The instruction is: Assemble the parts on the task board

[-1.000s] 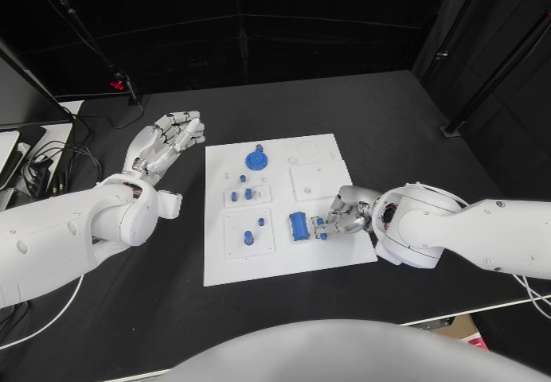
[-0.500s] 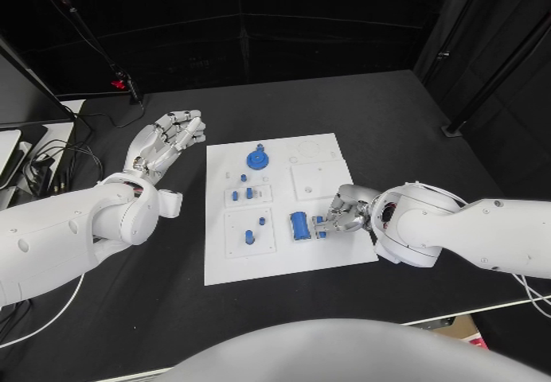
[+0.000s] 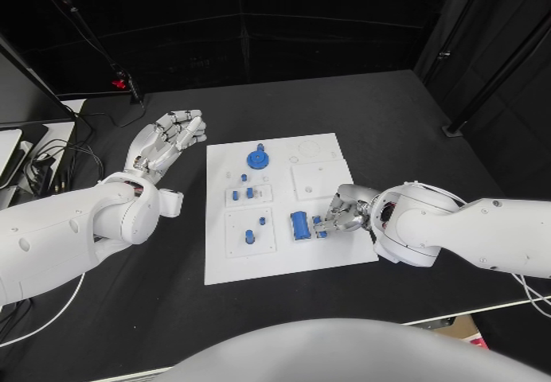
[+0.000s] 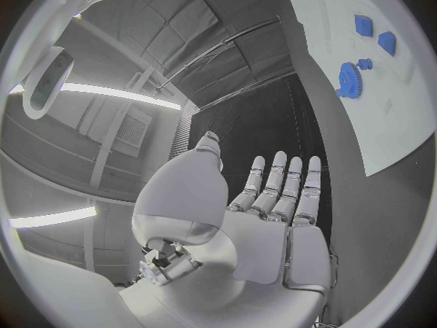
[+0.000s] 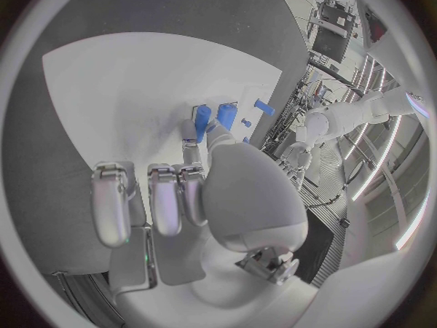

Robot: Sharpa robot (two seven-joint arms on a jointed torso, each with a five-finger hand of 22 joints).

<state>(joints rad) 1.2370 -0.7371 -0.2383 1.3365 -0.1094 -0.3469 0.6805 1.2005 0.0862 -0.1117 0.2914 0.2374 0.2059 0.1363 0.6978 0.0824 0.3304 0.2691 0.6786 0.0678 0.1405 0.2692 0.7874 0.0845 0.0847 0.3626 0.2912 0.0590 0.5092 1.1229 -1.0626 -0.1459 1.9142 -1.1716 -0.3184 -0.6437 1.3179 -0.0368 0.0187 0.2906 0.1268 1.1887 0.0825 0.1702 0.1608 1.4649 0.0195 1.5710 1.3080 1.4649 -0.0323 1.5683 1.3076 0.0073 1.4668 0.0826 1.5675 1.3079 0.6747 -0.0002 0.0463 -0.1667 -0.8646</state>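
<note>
- The white board (image 3: 287, 263) lies flat in the middle of the black surface (image 3: 379, 111), its long side running away from the robot.
- A long blue piece (image 3: 298, 225) lies on the board's right half, near the front, with its long axis pointing roughly away from the robot, along the board's length.
- The right hand (image 3: 345, 211) sits over the board's right edge, just beside that piece; its fingertips (image 3: 322, 227) touch a smaller blue bit next to the piece. From the pictures I cannot tell whether the bit is actually pinched.
- In the right wrist view the fingers (image 5: 168, 197) are curled down toward the board, with blue parts (image 5: 214, 116) just past them.
- A round blue gear (image 3: 257, 160) sits near the board's far end, and small blue pegs (image 3: 244, 194) stand in the left-hand plates.
- The left hand (image 3: 166, 139) hovers off the board's left side, above the surface, fingers slightly bent and close together, holding nothing.
</note>
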